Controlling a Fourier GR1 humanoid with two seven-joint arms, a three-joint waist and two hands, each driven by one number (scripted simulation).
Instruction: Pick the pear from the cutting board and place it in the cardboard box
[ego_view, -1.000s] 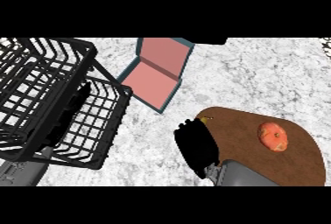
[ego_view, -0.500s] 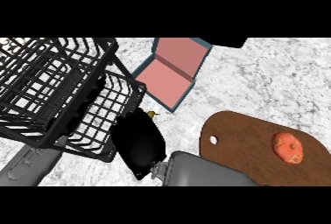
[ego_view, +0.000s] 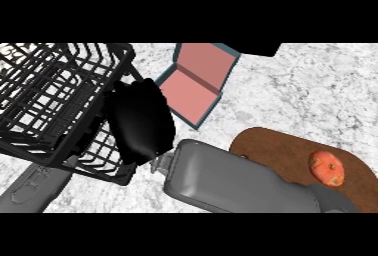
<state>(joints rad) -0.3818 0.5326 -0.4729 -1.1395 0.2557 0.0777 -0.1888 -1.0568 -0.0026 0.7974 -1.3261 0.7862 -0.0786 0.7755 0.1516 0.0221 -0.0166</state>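
The right hand (ego_view: 140, 122) has swung away from the cutting board (ego_view: 273, 145) in the last second. A second ago it sat at the board's left edge, and now the board lies well off to its right, nearer the robot. The hand is up against the right wall of the black wire basket (ego_view: 74, 162), which fills the space to its left. The cardboard box (ego_view: 193, 82), open with pink inner faces, sits just beside the hand, to its right and a little beyond it. The hand shows only as a dark back, so I cannot tell whether it is closed on anything. The small yellowish tip that showed at its far end earlier is no longer visible, and no pear is in view. The only fruit showing is an orange-red fruit (ego_view: 328, 167) far to the hand's right on the board. If the pear is inside the hand, the carry is probably still on its way — the hand would need a short move forward and to the right to the box before any release.
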